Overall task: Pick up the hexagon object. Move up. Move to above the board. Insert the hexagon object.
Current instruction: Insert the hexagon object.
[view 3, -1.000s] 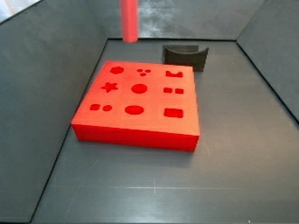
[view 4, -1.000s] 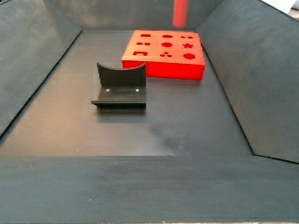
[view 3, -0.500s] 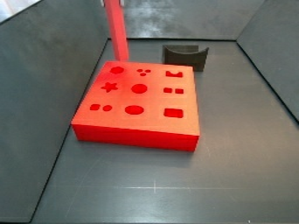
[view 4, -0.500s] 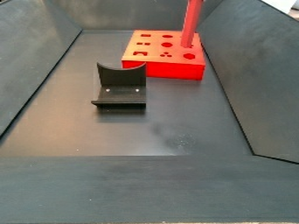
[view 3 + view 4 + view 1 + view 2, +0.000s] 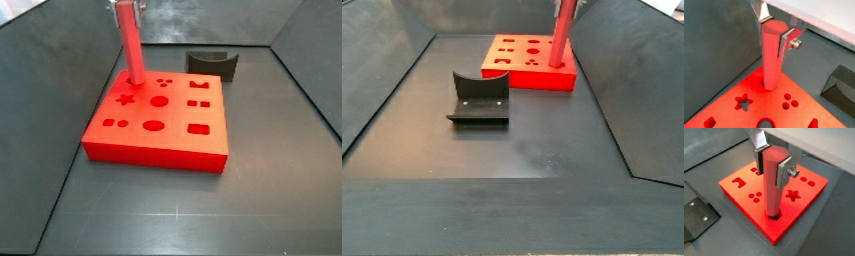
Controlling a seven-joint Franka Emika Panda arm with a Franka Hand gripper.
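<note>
The end effector [image 5: 773, 159] was clamped on the top of the rod [image 5: 771, 188], silver fingers [image 5: 763, 11] pressed to opposite flats, above a corner of the board [image 5: 741, 190]. The rod stood upright with its lower tip just above the hexagonal hole at that corner, as both wrist views and a side view [image 5: 131, 45] suggested. To finish well, the push probably needed to be straight down and slow, keeping the rod vertical so its flats stayed matched to the hole walls, and releasing only once it seated. The dark fixture [image 5: 480, 98] sat well apart on the counter [image 5: 543, 150], out of the way.
</note>
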